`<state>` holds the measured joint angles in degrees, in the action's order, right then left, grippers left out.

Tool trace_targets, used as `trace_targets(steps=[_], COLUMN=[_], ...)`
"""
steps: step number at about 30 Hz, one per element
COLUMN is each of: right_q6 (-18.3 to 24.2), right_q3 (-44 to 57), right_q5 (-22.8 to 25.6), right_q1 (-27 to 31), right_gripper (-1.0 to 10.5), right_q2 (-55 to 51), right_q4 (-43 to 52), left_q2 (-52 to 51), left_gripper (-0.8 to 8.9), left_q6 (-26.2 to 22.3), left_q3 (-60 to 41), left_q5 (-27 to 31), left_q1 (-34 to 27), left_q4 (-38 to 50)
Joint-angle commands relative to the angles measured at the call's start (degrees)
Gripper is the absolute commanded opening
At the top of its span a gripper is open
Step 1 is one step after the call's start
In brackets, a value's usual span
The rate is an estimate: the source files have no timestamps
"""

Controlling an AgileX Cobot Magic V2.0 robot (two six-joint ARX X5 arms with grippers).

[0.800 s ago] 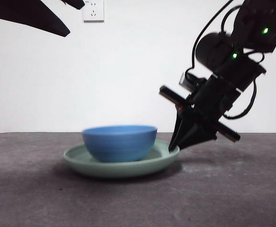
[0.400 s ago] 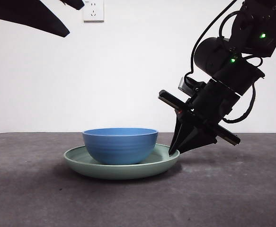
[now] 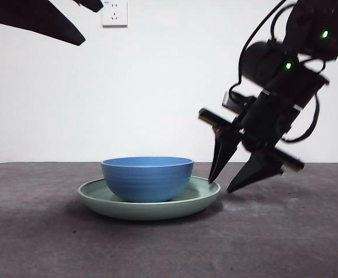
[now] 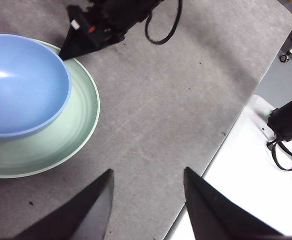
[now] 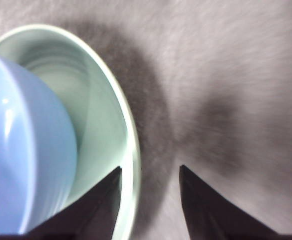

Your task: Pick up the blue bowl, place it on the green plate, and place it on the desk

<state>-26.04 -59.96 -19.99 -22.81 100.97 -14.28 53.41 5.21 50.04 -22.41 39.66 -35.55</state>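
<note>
The blue bowl (image 3: 146,178) sits inside the green plate (image 3: 99,200), which rests flat on the desk (image 3: 284,237). My right gripper (image 3: 221,185) is open at the plate's right rim, one jaw just over the plate's inside and the other outside, near the desk. In the right wrist view the plate's rim (image 5: 130,135) runs between the right gripper (image 5: 151,169) jaws, with the bowl (image 5: 25,150) beside them. My left gripper (image 4: 148,172) hangs open high above the desk, holding nothing. From there I see the bowl (image 4: 20,85), the plate (image 4: 80,120) and the right gripper (image 4: 70,47).
The left arm shows as a black shape (image 3: 35,20) at the top left corner. A wall socket (image 3: 114,11) is on the white wall behind. The desk's edge (image 4: 221,145) borders a white floor with a black device (image 4: 288,117).
The right gripper has gone from shut on the plate's right rim to open, its jaws spread apart. Bowl and plate now rest still on the desk.
</note>
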Motion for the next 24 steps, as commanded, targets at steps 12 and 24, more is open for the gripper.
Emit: trace_targets(steps=[12,24], right_q6=[15.8,20.7], right_q3=[-1.2,-1.0], right_q5=[2.1,-3.9], right_q1=[-0.3,-0.4], right_gripper=[1.8,1.8], right_q2=[-24.4,-43.5], right_q4=[-16.0,-31.7], left_q2=[0.5,0.5], left_gripper=[2.26,2.25], left_q6=[-0.5,-0.4], left_q3=[0.2,0.2], left_q5=[-0.1,-0.1], left_q1=[0.5,0.5], left_q4=[0.4,0.5])
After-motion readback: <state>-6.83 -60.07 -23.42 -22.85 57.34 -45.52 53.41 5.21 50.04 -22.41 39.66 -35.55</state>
